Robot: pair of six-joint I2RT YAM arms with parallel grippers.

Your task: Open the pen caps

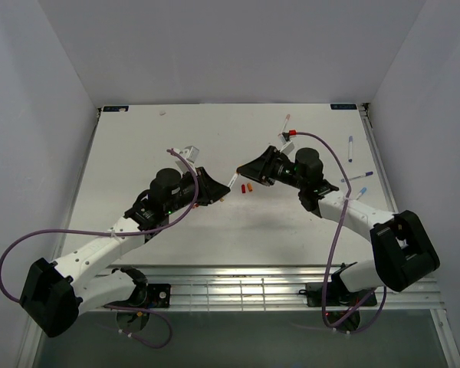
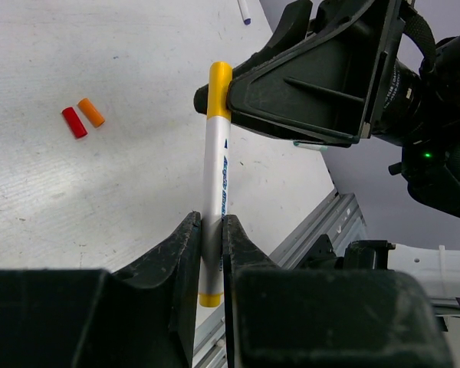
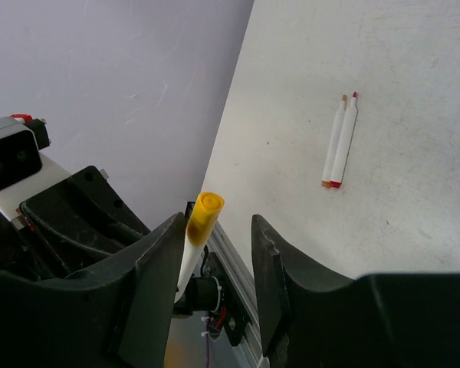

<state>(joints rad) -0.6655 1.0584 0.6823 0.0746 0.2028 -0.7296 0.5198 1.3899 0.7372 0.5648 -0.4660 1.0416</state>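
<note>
My left gripper [image 2: 208, 222] is shut on the white barrel of a marker pen [image 2: 215, 165] and holds it above the table. Its yellow cap [image 2: 218, 80] points at my right gripper [image 3: 218, 226]. The right gripper is open, with the yellow cap [image 3: 205, 217] between its jaws, resting against one finger. In the top view the two grippers [image 1: 217, 189] [image 1: 244, 170] meet nose to nose over the middle of the table, the pen [image 1: 231, 180] between them. A loose red cap [image 2: 74, 123] and a loose orange cap [image 2: 91, 112] lie side by side on the table.
Two uncapped white pens [image 3: 339, 142] lie together on the table. More capped pens lie at the far right: one [image 1: 288, 123] near the back, one [image 1: 350, 147] by the right edge and one [image 1: 358, 177] beside the right arm. A metal rail [image 1: 276, 290] runs along the near edge.
</note>
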